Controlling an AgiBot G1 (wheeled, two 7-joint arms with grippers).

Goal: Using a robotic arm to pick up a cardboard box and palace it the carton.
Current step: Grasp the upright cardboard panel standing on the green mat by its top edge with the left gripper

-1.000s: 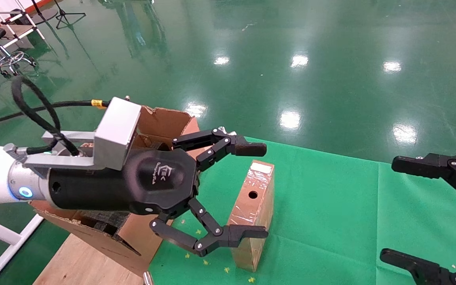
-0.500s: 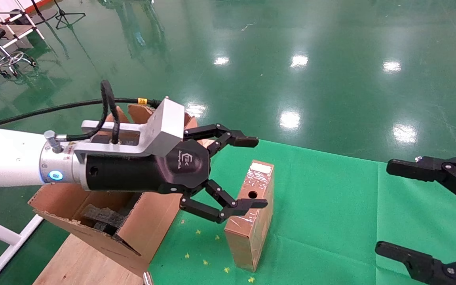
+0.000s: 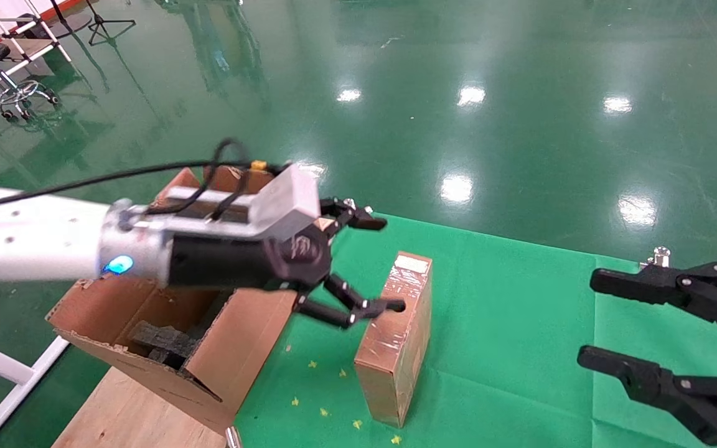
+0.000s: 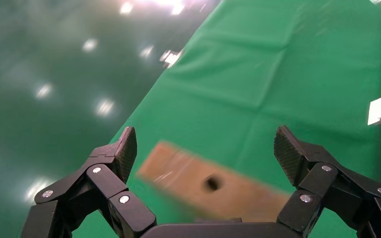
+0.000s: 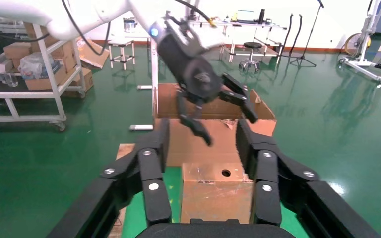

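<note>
Cardboard box (image 3: 396,336): one, upright; carton (image 3: 172,323): one | left end effector (image 3: 378,264): spread above box | right end effector (image 3: 589,323): spread, apart

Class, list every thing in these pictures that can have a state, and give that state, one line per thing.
Left end effector: open, empty, hovering above the cardboard box.
Right end effector: open, empty, off to the right above the green cloth.
Cardboard box: standing on edge on the cloth, taped shut, ungrasped.
Carton: open-topped, upright, black foam blocks inside.
</note>
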